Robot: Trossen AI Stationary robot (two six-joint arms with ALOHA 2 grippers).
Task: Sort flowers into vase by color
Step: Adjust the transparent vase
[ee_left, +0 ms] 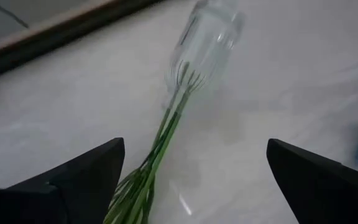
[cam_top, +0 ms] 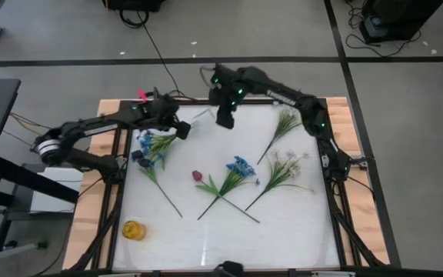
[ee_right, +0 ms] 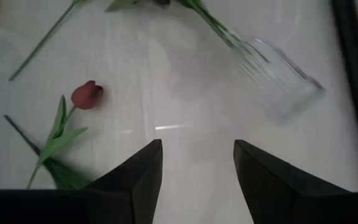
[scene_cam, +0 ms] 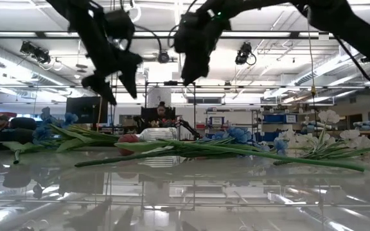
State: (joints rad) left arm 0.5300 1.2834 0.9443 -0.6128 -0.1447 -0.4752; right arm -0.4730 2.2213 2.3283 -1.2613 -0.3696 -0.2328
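Left tool (cam_top: pixel 181 129): wide, empty, upper centre-left.
Right tool (cam_top: pixel 224 117): parted, empty, upper centre.
Flowers (cam_top: pixel 233 175): light, floppy; grip mid-stem.
Vase (ee_left: pixel 205 45): tipped, slippery glass.

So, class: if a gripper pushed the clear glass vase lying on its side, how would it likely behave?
The vase lies on its side, so being round it would probably roll. The table looks glossy, so it may also slide. Green stems sit in its mouth and might drag along or slip out.
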